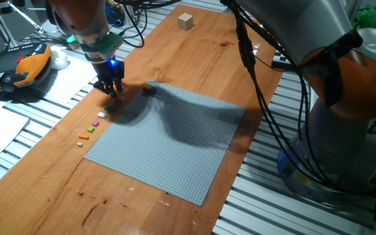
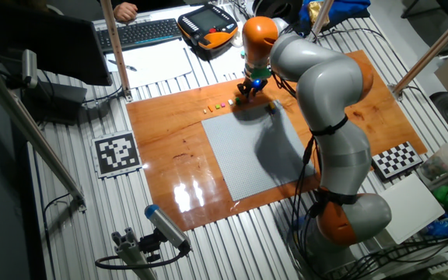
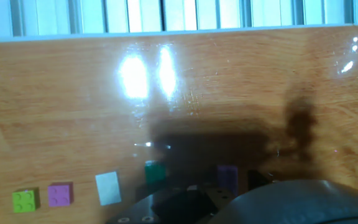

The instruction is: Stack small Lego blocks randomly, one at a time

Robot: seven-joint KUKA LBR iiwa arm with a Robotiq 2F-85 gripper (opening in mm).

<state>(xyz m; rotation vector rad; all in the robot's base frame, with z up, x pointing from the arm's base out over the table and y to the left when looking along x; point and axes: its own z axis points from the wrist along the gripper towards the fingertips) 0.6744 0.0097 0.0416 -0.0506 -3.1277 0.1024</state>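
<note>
Hand view: Lego blocks [image 3: 107,188] on bare wood.

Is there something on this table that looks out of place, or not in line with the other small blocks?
Mostly tidy. The small Lego blocks lie in a neat row along the baseplate edge. One yellow and blue piece sits alone at the baseplate's far corner, away from the row. A wooden cube stands apart, far up the table.

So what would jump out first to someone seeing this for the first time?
Probably the big silver and orange arm arching over the grey baseplate, its end effector low near the plate's far corner. Next, the row of tiny Lego blocks on the wood beside that edge, and a lone wooden cube at the far end.
</note>
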